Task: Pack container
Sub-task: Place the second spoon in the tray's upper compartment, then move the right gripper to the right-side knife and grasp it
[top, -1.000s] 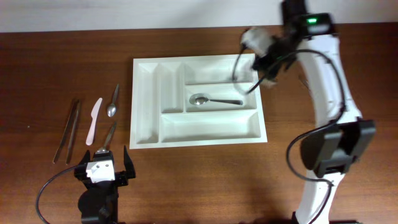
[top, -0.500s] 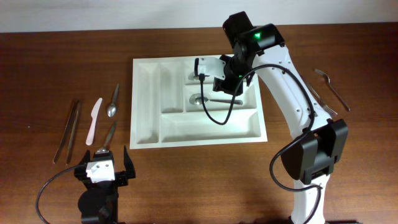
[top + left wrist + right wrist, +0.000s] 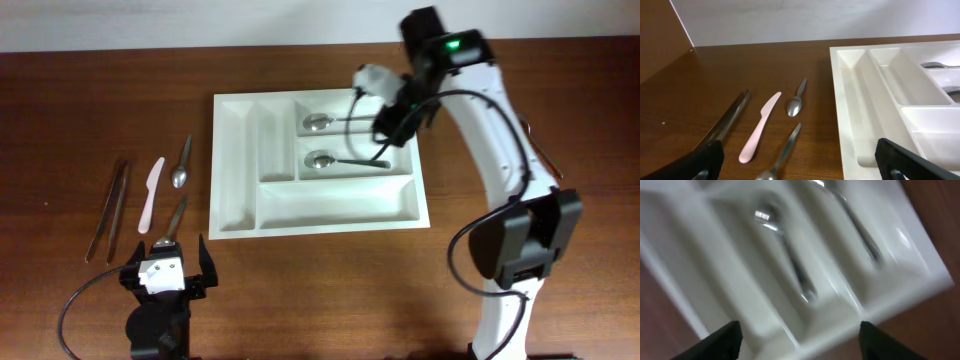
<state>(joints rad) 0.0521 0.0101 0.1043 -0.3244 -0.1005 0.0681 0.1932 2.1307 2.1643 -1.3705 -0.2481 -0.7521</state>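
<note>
**Q.** What occupies the left of the overhead view?

**A.** Lower left: the left gripper [image 3: 168, 262], jaws spread wide and empty. Just above it lies loose cutlery, among it tongs [image 3: 110, 210] and a knife [image 3: 151, 190], all on the table and apart from the tray.

**Q.** Where is the tray, and how does it lie?

**A.** The tray [image 3: 330, 205] sits at frame centre, flat, open side up. Its long axis runs left to right. The two narrow compartments at its left end run top to bottom. The three long ones, stacked to their right, follow the long axis. The upper spoon [image 3: 322, 122] and lower spoon [image 3: 322, 159] lie one per compartment, bowls left, handles right.

**Q.** And the right gripper?

**A.** The right gripper [image 3: 801, 334] hangs over the tray's upper right, above the spoon handles. The wrist view shows its fingers apart with nothing between them. The step appears to be clearing away from a deposited spoon.

**Q.** How is that done well?

**A.** Probably by rising straight up with the fingers kept apart, clear of handles and dividers, so neither spoon is nudged. The next piece may be the utensil [image 3: 545, 155] at far right, partly hidden behind the arm. It should be turned to the tray's long axis before lowering.
</note>
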